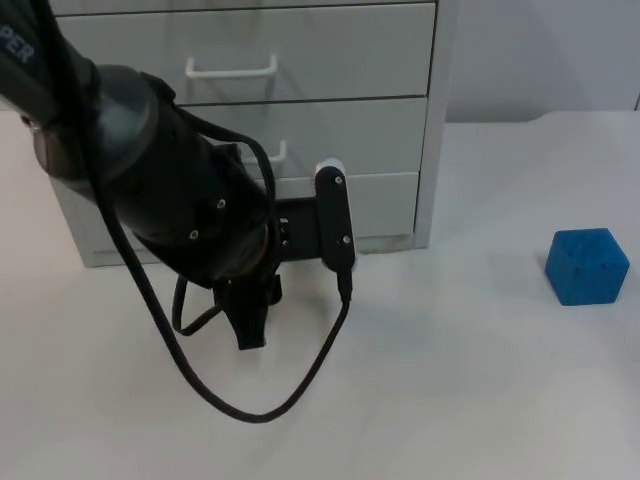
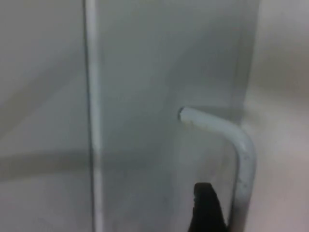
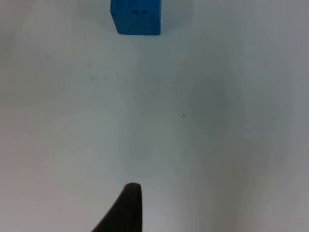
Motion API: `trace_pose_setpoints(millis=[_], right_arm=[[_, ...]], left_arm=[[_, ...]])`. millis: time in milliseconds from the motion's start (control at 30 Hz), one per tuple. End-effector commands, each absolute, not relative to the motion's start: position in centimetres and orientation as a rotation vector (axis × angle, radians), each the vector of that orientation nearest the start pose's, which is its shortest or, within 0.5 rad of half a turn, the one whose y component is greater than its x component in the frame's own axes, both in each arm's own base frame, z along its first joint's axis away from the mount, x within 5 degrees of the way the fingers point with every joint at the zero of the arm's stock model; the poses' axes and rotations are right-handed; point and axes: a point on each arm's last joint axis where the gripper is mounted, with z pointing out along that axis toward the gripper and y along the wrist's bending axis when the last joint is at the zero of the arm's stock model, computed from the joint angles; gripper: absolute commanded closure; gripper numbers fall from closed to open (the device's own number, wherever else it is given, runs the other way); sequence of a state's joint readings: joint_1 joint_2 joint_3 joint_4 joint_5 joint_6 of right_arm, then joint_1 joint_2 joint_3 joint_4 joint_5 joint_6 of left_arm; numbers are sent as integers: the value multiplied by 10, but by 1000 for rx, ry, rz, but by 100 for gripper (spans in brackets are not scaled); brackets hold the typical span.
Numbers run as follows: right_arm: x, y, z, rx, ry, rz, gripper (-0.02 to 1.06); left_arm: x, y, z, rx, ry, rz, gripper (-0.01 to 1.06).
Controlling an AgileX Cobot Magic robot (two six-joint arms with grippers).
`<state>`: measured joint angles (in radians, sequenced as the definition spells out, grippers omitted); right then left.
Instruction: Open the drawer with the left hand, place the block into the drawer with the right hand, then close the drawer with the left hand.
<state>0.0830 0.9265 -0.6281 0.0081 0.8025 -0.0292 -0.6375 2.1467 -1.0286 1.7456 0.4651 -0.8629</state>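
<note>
L hand (image 2: 207,212) at drawer handle (image 2: 239,145); block (image 1: 587,265) on table (image 1: 480,380).

- The top view looks down and forward over the table (image 1: 480,380) at the drawer cabinet (image 1: 330,60) by its far edge.
- The left wrist view faces a drawer handle (image 2: 236,145) close up.
- The right wrist view looks onto the table; both it and the top view show the blue block (image 3: 135,17).

A white table top (image 1: 450,380) is seen, carrying a grey drawer cabinet (image 1: 300,120) at about eleven o'clock in the top view. A blue block (image 1: 586,265) is set directly on the table at about three o'clock, well apart from the cabinet.
</note>
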Motion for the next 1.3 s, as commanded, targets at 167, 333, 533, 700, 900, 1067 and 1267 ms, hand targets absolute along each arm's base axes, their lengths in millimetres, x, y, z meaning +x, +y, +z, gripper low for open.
trace_pose_setpoints(millis=[167,333,533,700,900,1067,1267], right_arm=[[159,14,266,-134,2567,34,-1],[160,14,266,-112,2566,40,-1],[160,13,266,-117,2566,32,-1],[160,13,266,-117,2566,32,-1],[160,13,266,-117,2566,32,-1],[160,13,266,-117,2566,32,-1],[160,13,266,-117,2566,32,-1]], left_arm=[[331,-199,65,1639,1906,683,105],[321,-208,69,1666,1914,668,105],[276,-220,89,1803,1861,559,105],[233,-215,102,1874,1839,513,105],[201,-220,106,1866,1907,371,105],[194,-223,103,1872,1965,261,105],[191,-224,102,1949,1930,238,105]])
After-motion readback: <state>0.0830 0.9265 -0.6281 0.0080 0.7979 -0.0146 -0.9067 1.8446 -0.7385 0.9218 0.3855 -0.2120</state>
